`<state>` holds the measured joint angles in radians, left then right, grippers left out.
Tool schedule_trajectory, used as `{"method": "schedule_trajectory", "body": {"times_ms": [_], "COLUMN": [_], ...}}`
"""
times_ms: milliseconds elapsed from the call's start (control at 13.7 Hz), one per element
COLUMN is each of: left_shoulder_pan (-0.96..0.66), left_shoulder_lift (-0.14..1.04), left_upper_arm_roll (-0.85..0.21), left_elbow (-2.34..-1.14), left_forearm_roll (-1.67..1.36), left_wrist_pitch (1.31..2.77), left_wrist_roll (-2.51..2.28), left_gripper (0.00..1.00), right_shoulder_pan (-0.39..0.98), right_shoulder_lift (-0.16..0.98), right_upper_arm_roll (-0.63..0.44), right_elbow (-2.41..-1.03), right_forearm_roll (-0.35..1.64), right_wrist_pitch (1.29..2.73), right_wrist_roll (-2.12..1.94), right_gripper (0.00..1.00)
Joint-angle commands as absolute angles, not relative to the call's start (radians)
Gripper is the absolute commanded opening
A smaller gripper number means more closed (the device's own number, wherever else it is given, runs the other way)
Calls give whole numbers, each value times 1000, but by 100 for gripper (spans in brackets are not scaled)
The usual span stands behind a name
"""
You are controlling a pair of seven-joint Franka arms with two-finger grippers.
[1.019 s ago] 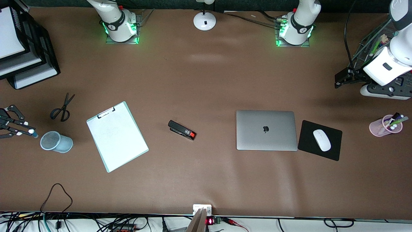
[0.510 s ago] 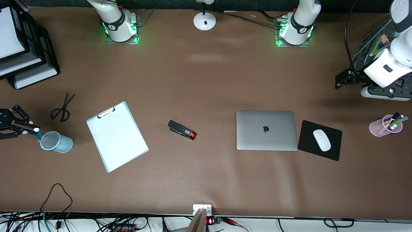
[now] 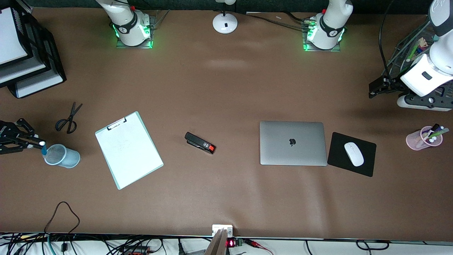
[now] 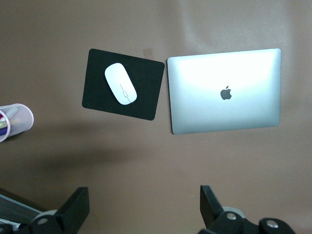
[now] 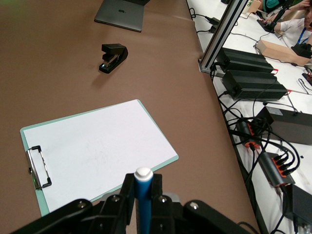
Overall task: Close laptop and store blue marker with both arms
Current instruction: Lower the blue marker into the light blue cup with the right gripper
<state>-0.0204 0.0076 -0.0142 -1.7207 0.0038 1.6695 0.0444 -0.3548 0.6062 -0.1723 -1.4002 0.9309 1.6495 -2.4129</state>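
Observation:
The laptop (image 3: 292,142) lies closed on the table, silver lid up with the dark apple logo; the left wrist view shows the laptop (image 4: 224,90) from above. My right gripper (image 3: 35,143) is at the right arm's end of the table, shut on the blue marker (image 3: 44,150). The marker hangs white end up, its lower end at the rim of a blue mesh cup (image 3: 63,156). In the right wrist view the blue marker (image 5: 144,195) stands between the closed fingers of the right gripper (image 5: 144,183). My left gripper (image 3: 376,86) hangs open and empty over bare table; in its own view the left gripper (image 4: 144,207) is spread wide.
A black mouse pad (image 3: 364,166) with a white mouse (image 3: 354,153) lies beside the laptop. A pink cup (image 3: 421,139) of pens stands at the left arm's end. A clipboard (image 3: 128,149), a stapler (image 3: 200,142), scissors (image 3: 68,118) and stacked trays (image 3: 24,53) are also there.
The right gripper has carried the marker toward the mesh cup and tipped it upright, so its lower end now meets the cup's rim. The left arm has shifted only slightly.

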Motion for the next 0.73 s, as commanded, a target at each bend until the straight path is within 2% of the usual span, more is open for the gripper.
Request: {"method": "schedule_trajectory", "body": {"times_ms": [0, 655], "left_shoulder_pan": [-34, -35], "left_shoulder_lift": [23, 37], "left_upper_arm_roll": [0, 0], "left_elbow": [-1692, -1669], "left_forearm_roll": [-2, -2], "left_wrist_pitch": [1658, 1646], "left_wrist_roll": [40, 38], "left_gripper": [100, 100], "right_shoulder_pan": [-379, -396], "right_shoulder_lift": [649, 719], "right_upper_arm_roll": [-160, -160], "right_elbow": [-1353, -1339], "right_forearm_roll": [963, 963], "right_wrist_pitch": [1623, 1626], "right_wrist_roll": [-2428, -2467], "right_gripper": [0, 0]}}
